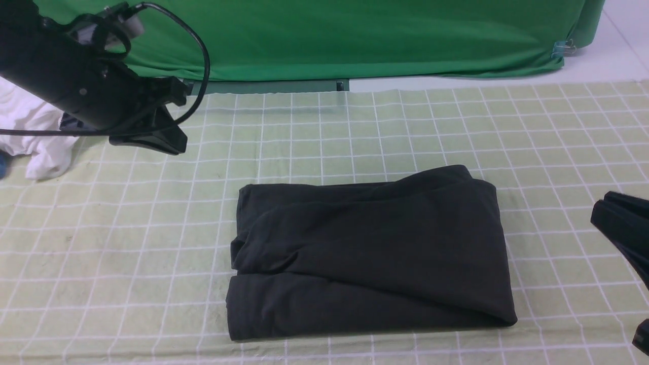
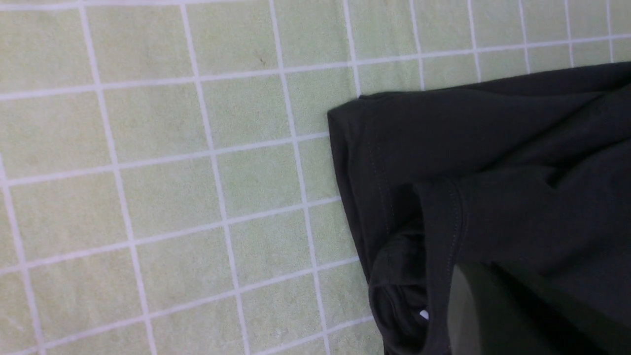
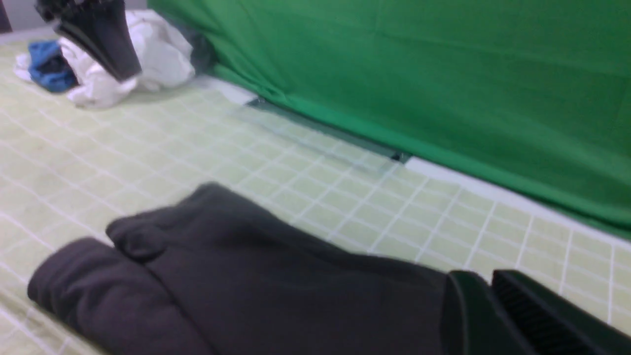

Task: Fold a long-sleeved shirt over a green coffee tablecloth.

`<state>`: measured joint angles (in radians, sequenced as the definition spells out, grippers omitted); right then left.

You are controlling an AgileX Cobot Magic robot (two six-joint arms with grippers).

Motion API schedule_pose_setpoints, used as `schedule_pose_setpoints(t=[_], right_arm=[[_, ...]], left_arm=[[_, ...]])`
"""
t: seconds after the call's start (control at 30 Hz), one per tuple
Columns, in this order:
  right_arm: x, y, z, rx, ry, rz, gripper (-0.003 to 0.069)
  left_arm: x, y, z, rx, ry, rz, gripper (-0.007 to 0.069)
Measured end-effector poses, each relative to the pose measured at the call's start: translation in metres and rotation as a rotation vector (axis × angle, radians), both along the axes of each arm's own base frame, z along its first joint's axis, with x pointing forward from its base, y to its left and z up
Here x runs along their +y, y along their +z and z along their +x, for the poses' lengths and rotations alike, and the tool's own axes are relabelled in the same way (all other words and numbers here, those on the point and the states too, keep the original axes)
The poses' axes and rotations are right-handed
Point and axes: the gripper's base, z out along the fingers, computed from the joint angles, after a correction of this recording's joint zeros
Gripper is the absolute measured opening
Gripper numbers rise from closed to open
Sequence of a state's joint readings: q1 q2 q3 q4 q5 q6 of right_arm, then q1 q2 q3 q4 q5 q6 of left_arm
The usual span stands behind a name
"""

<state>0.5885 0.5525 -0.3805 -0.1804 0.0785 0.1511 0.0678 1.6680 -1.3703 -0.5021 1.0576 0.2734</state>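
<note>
The long-sleeved shirt [image 1: 370,258] lies folded into a compact rectangle mid-tablecloth [image 1: 127,253], long axis running left to right. The right tool [image 1: 621,223], fingers together and empty, hovers high and clear of its right edge. The left tool [image 1: 152,134] hovers well apart, far-left; it is closed and empty. No print is legible; a white label speck shows at the neck.
</note>
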Motion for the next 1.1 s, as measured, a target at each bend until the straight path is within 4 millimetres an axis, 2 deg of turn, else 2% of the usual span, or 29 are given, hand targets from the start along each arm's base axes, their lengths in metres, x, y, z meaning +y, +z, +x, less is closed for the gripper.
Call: schedule_pose_setpoints(t=[0.17, 0.27, 0.3, 0.4, 0.43, 0.5, 0.57, 0.87, 1.1], right_arm=[[-0.014, -0.008, -0.009, 0.017, -0.067, -0.011, 0.0085], [-0.031, -0.029, -0.014, 0.018, -0.197, -0.009, 0.0093], [-0.032, -0.031, -0.015, 0.019, -0.206, -0.009, 0.0094], [-0.049, -0.060, -0.025, 0.025, -0.357, -0.001, 0.0101], [-0.050, -0.062, -0.026, 0.026, -0.364, 0.002, 0.0101], [-0.057, -0.085, -0.032, 0.045, -0.444, 0.025, 0.0102], [-0.061, -0.097, -0.035, 0.060, -0.497, 0.031, 0.0107], [-0.067, -0.101, -0.046, 0.027, -0.594, 0.116, 0.0124], [-0.066, -0.101, -0.047, 0.024, -0.588, 0.130, 0.0148]], left_arm=[[0.003, -0.001, 0.001, -0.012, 0.006, 0.034, 0.0011], [0.007, -0.002, 0.002, -0.021, -0.001, 0.093, 0.0011], [0.007, -0.002, 0.002, -0.020, -0.002, 0.096, 0.0011], [0.010, -0.003, 0.002, -0.022, -0.007, 0.132, 0.0011], [0.011, -0.003, 0.002, -0.023, -0.007, 0.132, 0.0011], [0.011, -0.003, 0.003, -0.039, 0.000, 0.139, 0.0011], [0.011, -0.002, 0.005, -0.057, 0.009, 0.138, 0.0011], [0.011, 0.002, 0.003, -0.070, 0.010, 0.136, 0.0011], [0.009, 0.032, -0.019, -0.118, -0.003, 0.132, 0.0011]])
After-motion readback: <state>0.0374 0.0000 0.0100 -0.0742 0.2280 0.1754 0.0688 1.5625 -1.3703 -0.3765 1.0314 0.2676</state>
